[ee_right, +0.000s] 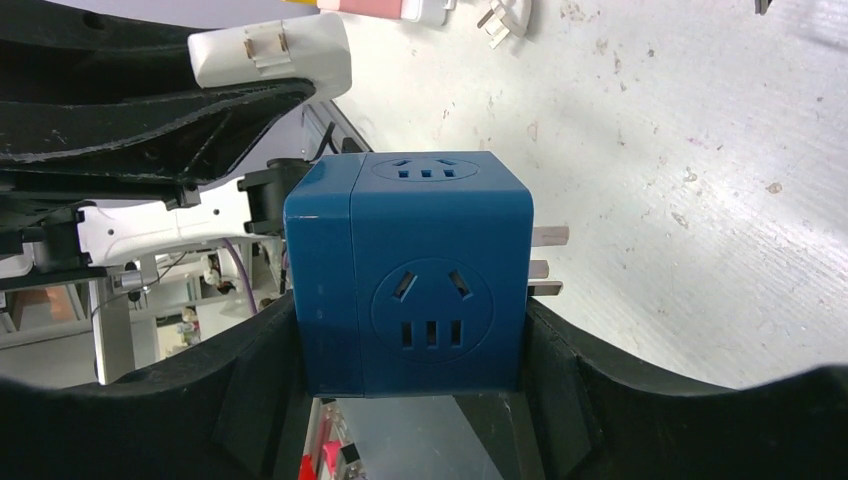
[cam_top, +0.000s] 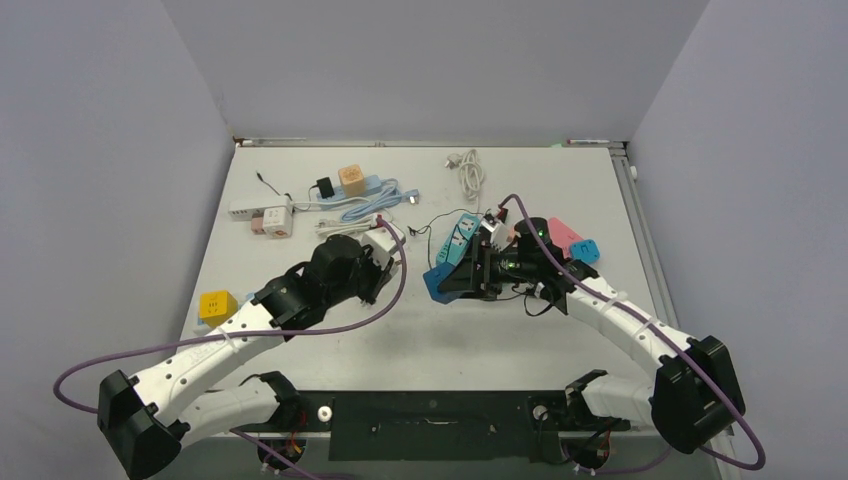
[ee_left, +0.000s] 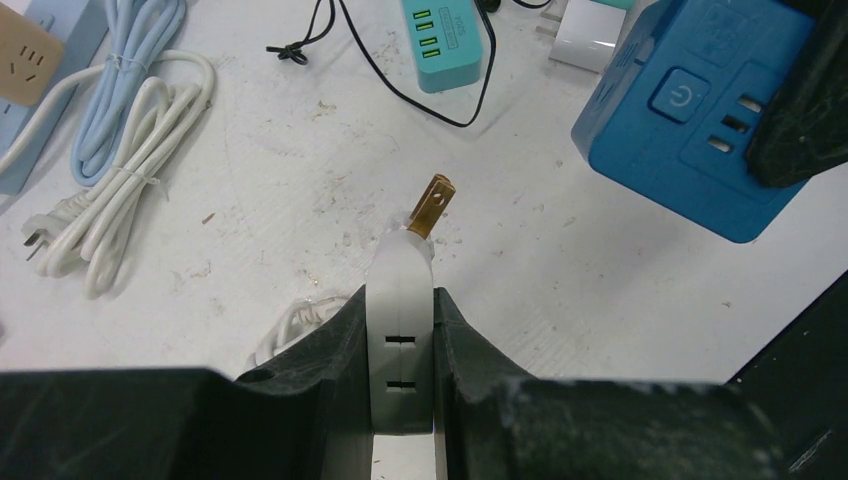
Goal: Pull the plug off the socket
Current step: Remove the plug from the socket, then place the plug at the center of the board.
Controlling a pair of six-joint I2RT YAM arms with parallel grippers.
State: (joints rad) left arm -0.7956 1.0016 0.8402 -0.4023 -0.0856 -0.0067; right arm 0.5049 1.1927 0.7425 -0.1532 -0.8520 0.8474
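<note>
The white plug [ee_left: 400, 262] is clamped flat between the fingers of the left gripper [ee_left: 400, 312]. Its brass prongs [ee_left: 432, 205] are bare and point out over the table [ee_left: 300, 160]. We read it as clear of the socket: in the left wrist view the blue cube socket [ee_right: 420, 250] sits up and to the right of it, with a visible gap between prong tips and cube face.

The right gripper [ee_right: 415, 350] is closed around the cube, one finger on each side wall. The cube hangs above the table.

We judge the pull as done or nearly done. To finish well, we'd separate the two along the prong line, with no twist and no sideways rocking, and hold the cube firm so it doesn't follow. The left grip is on the plug's flat sides, which gives good purchase. The cube walls look smooth, so a yank could slip it; go slow and steady.

Further out, a teal power strip [ee_left: 440, 40] lies at the top and a white coiled cable [ee_left: 110, 220] at left, both well apart from the plug. We'd avoid dragging either when the arms back off.
</note>
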